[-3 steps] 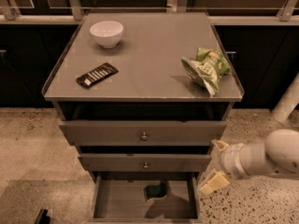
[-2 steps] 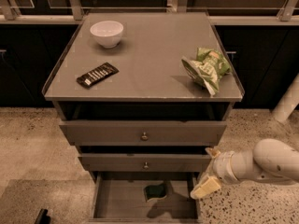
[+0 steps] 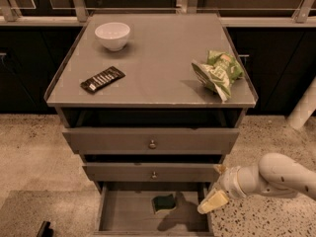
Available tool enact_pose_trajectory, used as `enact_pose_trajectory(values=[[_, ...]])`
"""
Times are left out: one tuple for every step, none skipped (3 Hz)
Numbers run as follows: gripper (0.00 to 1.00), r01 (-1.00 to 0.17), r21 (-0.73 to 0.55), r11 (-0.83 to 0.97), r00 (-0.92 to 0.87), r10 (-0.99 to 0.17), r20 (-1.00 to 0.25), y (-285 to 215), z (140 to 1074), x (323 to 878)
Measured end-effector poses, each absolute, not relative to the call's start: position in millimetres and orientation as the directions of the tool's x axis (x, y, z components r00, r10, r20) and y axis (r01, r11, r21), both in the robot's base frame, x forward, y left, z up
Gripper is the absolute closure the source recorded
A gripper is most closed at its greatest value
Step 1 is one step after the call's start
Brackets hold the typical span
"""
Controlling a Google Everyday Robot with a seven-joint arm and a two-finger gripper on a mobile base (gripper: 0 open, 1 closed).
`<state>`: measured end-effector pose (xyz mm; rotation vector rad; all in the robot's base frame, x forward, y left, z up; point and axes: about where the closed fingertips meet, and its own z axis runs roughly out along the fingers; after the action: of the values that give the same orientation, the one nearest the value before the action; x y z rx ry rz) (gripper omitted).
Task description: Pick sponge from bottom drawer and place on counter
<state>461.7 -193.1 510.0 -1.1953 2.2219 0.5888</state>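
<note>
- The counter (image 3: 163, 58), grey-brown w/ a thin raised rim, is seen from above; three things are carried on it, all well apart.
- The bottom drawer (image 3: 123, 215) is pulled out at floor level; only the sponge is held in it.
- Two upper drawers are stacked above it: top one (image 3: 108, 140) and middle one (image 3: 113, 172), each w/ a small round knob at centre; their insides are hidden.
- The white arm (image 3: 281, 176) is brought in from the right edge, low, beside the cabinet's front right corner.
- The claw (image 3: 210, 189) is held over the bottom drawer's right side, spread apart, w/ nothing gripped; it is right of the sponge, not touching it.
- A light green snack bag (image 3: 218, 72), crumpled, is laid near the counter's right rim.
- A white bowl (image 3: 113, 35) is set at the back left; its interior is seen as plain white.
- A black candy-bar wrapper (image 3: 102, 79) is laid flat at the front left.
- The sponge (image 3: 164, 203), green face up w/ a yellow edge showing, is lying on the drawer floor approx. mid-width, toward the back.
</note>
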Motion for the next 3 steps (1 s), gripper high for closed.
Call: enact_pose_trajectory(values=[[0.00,-0.831,0.112,0.545,-0.477,-0.595,-0.646,-197.5,498.0,459.3],[0.00,-0.787,0.089,0.610,-0.496,-0.541,-0.679,-205.5,448.5,463.7],[0.00,-0.771,0.121,0.625,-0.512,-0.496,-0.701,-202.9,389.9,466.8]])
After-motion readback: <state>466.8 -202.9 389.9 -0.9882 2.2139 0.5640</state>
